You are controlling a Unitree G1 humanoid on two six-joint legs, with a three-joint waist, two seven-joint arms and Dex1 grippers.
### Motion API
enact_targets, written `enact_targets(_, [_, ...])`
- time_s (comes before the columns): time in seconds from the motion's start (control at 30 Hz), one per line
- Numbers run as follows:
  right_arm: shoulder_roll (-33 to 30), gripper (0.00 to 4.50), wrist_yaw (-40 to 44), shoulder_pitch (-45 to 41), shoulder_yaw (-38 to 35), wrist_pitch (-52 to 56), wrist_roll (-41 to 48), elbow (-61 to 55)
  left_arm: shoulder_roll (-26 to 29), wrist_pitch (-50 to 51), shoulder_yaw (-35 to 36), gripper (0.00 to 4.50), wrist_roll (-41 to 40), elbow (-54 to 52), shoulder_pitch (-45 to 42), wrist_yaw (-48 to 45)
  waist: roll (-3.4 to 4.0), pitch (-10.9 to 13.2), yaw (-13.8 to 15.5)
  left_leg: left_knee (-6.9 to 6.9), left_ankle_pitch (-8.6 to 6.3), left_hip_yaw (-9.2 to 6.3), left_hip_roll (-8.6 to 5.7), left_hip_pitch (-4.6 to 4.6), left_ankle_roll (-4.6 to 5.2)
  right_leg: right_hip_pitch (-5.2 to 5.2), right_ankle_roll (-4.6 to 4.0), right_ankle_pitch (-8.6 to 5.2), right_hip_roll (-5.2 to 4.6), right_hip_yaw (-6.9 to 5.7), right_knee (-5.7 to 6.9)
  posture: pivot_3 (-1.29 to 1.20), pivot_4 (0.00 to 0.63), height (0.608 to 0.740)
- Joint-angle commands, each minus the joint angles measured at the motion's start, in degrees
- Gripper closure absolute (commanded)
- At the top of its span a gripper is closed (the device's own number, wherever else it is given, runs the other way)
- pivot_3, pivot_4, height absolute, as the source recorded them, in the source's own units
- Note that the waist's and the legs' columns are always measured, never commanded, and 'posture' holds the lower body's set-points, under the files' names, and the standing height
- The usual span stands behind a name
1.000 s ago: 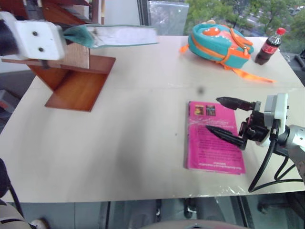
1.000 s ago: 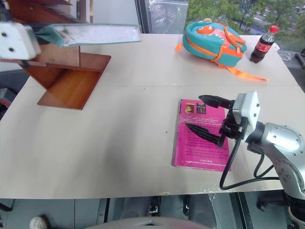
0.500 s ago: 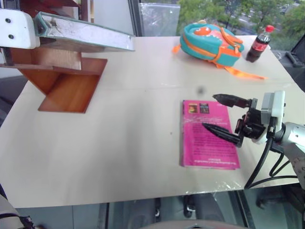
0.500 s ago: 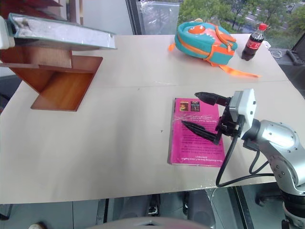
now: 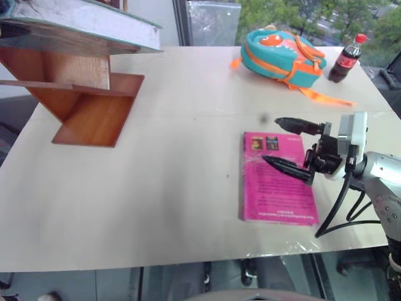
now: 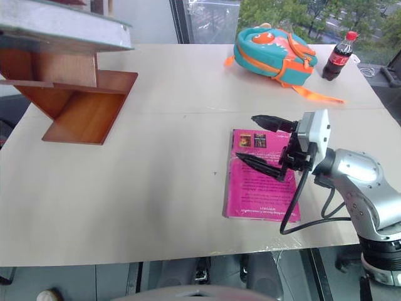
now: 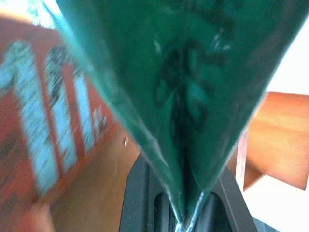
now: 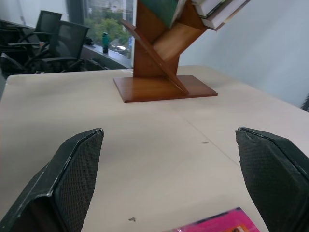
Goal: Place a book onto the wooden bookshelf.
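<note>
The teal-green book [image 5: 81,25] hangs edge-on at the far left, above the reddish-brown wooden bookshelf [image 5: 88,94], and runs out of the picture's left edge. In the left wrist view my left gripper [image 7: 186,212] is shut on the book's [image 7: 183,87] lower edge, with the shelf's boards [image 7: 280,135] close behind. My right gripper [image 5: 289,147] stands open, pointing left, well above a pink book [image 5: 276,182] with nothing between its fingers. The right wrist view has the bookshelf [image 8: 159,63] across the table.
A teal and orange backpack [image 5: 282,53] and a cola bottle [image 5: 346,59] stand at the table's far right. Other books [image 8: 217,12] lie in the shelf's upper compartments. The table's front edge [image 5: 188,260] is close below the pink book.
My left gripper has risen and drawn back to the left with the book, to the edge of the head views. The book now lies higher over the shelf. The right gripper has stayed where it was.
</note>
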Motion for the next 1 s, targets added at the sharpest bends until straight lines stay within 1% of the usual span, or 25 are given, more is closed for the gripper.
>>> enact_targets(0.03, [0.7, 0.00, 1.1, -2.2, 0.1, -1.6, 0.0, 0.1, 3.1, -0.7, 3.3, 4.46, 3.4, 1.4, 4.6, 4.7, 0.00, 0.0, 0.0, 0.00, 0.00, 0.00, 0.00, 0.02, 0.00, 0.00, 0.00, 0.00, 0.00, 0.01, 0.00, 0.00, 0.150, 0.740])
enact_targets(0.13, [1.7, 0.00, 1.1, -4.2, 1.2, -1.4, 0.0, 0.5, 2.3, -2.8, 3.4, 4.46, 8.2, 4.7, 13.4, 12.7, -0.02, 0.0, 0.1, 0.00, 0.00, 0.06, -0.01, 0.12, 0.00, 0.01, 0.01, -0.01, -0.02, 0.10, 0.15, 0.00, 0.150, 0.740])
enact_targets(0.23, [2.5, 0.00, 0.9, -5.9, 2.2, -1.4, -0.4, 0.7, 0.2, -5.1, 2.7, 4.46, 11.5, 7.4, 18.0, 19.5, 0.02, 0.0, 0.1, 0.00, 0.00, 0.13, -0.01, 0.22, 0.00, 0.04, 0.00, 0.00, -0.01, 0.18, 0.22, 0.00, 0.150, 0.740])
enact_targets(0.3, [3.1, 0.00, 0.8, -6.8, 2.9, -1.6, -0.8, 0.5, -0.9, -6.3, 2.1, 4.46, 13.0, 9.3, 18.9, 22.1, -0.16, -0.1, 0.1, 0.01, 0.01, 0.10, 0.02, 0.17, -0.01, 0.02, -0.02, 0.01, 0.01, 0.15, 0.24, 0.00, 0.150, 0.740])
enact_targets(0.37, [3.7, 0.00, 0.5, -7.8, 3.2, -1.4, -0.6, 0.3, -1.6, -7.3, 2.0, 3.65, 13.9, 11.3, 18.1, 24.2, -0.16, -0.1, 0.1, 0.01, 0.00, 0.16, 0.00, 0.16, 0.00, 0.02, -0.20, 0.12, -0.01, 0.17, 0.17, 0.00, 0.150, 0.740])
enact_targets(0.4, [4.0, 0.00, 0.3, -8.1, 3.3, -1.3, -0.6, 0.3, -1.6, -7.7, 2.3, 3.40, 13.7, 11.7, 18.3, 24.4, -0.16, 0.0, 0.0, 0.01, 0.00, 0.21, -0.02, 0.16, 0.01, 0.01, -0.21, 0.13, -0.03, 0.21, 0.16, 0.00, 0.150, 0.740])
enact_targets(0.43, [4.2, 0.00, 0.3, -8.4, 3.3, -1.3, -0.7, 0.2, -1.7, -7.6, 2.7, 3.03, 13.4, 12.0, 18.3, 24.8, -0.16, 0.0, -0.1, 0.00, 0.00, 0.21, -0.01, 0.15, 0.01, 0.00, -0.22, 0.13, -0.02, 0.20, 0.14, 0.00, 0.150, 0.740])
enact_targets(0.5, [4.4, 0.00, 0.4, -8.7, 3.2, -1.2, -0.4, 0.2, -1.4, -7.6, 3.3, 2.02, 12.5, 11.9, 18.6, 24.3, -0.16, -0.1, -0.1, 0.00, 0.00, 0.22, -0.01, 0.04, 0.01, -0.12, -0.22, 0.14, 0.00, 0.18, 0.14, 0.00, 0.150, 0.740])
enact_targets(0.53, [4.5, 0.00, 0.4, -8.9, 3.1, -1.3, -0.4, 0.2, -1.5, -7.4, 4.0, 1.67, 11.9, 11.6, 18.3, 24.9, -0.16, 0.0, -0.1, 0.00, 0.00, 0.21, 0.00, 0.02, 0.00, -0.14, -0.22, 0.13, 0.00, 0.15, 0.15, 0.00, 0.150, 0.740])
enact_targets(0.57, [4.7, 0.00, 0.4, -9.1, 3.1, -1.3, -0.3, 0.3, -1.3, -7.0, 4.8, 1.17, 10.8, 11.3, 18.5, 24.4, -0.16, 0.0, -0.1, 0.00, 0.00, 0.21, 0.00, 0.01, 0.00, -0.14, -0.22, 0.13, 0.00, 0.14, 0.14, 0.00, 0.150, 0.740])
enact_targets(0.63, [5.0, 0.00, 0.6, -9.6, 3.1, -1.7, -0.4, 0.6, -0.6, -6.4, 7.8, 0.43, 6.9, 10.8, 20.3, 23.0, -0.16, 0.0, -0.1, 0.00, 0.00, 0.22, 0.00, 0.00, 0.00, -0.15, -0.22, 0.14, -0.02, 0.15, 0.15, 0.00, 0.150, 0.740])
enact_targets(0.73, [5.2, 0.00, 1.3, -10.3, 2.8, -1.9, -0.2, 1.6, 0.8, -4.8, 14.4, 0.43, 0.0, 11.2, 24.0, 19.1, -0.16, 0.0, -0.3, 0.00, 0.00, 0.25, 0.00, 0.02, 0.00, -0.16, -0.22, 0.14, -0.06, 0.17, 0.17, 0.00, 0.150, 0.740])
enact_targets(0.77, [5.3, 0.00, 1.6, -10.6, 2.8, -2.1, -0.3, 2.2, 1.3, -4.0, 17.6, 0.43, -2.1, 11.7, 25.8, 17.3, -0.16, 0.0, -0.4, 0.00, 0.00, 0.25, 0.00, 0.02, 0.00, -0.17, -0.22, 0.14, -0.05, 0.17, 0.18, 0.00, 0.150, 0.740])
enact_targets(0.8, [5.3, 0.00, 2.0, -10.9, 2.6, -2.4, -0.2, 2.9, 1.6, -2.7, 21.2, 0.43, -3.9, 11.6, 28.1, 15.0, -0.16, 0.0, -0.5, 0.00, 0.00, 0.27, 0.00, 0.01, 0.00, -0.20, -0.22, 0.13, -0.05, 0.19, 0.20, 0.00, 0.150, 0.740])
enact_targets(0.87, [5.5, 0.00, 2.7, -11.9, 2.3, -2.6, -0.1, 4.5, 0.3, 3.7, 30.7, 0.43, -7.5, 8.2, 32.9, 9.7, -0.15, 0.0, -0.5, 0.00, 0.00, 0.35, 0.01, 0.01, 0.00, -0.26, -0.22, 0.13, -0.05, 0.24, 0.24, 0.00, 0.150, 0.740])
enact_targets(0.93, [5.7, 0.00, 3.3, -13.1, 2.2, -2.9, -0.1, 6.0, -3.7, 17.7, 41.8, 0.43, -12.7, -1.4, 38.3, 3.8, -0.14, 0.0, -0.6, -0.01, 0.00, 0.45, 0.01, -0.01, 0.00, -0.35, -0.22, 0.13, -0.04, 0.35, 0.29, 0.00, 0.150, 0.740])
enact_targets(1.0, [6.0, 0.00, 3.8, -14.2, 2.4, -3.1, -0.3, 7.3, -8.4, 31.5, 50.8, 0.43, -17.1, -13.0, 43.9, 2.0, -0.14, 0.0, -0.5, -0.01, 0.00, 0.49, 0.03, -0.01, -0.01, -0.37, -0.21, 0.13, -0.06, 0.39, 0.29, 0.00, 0.150, 0.740])
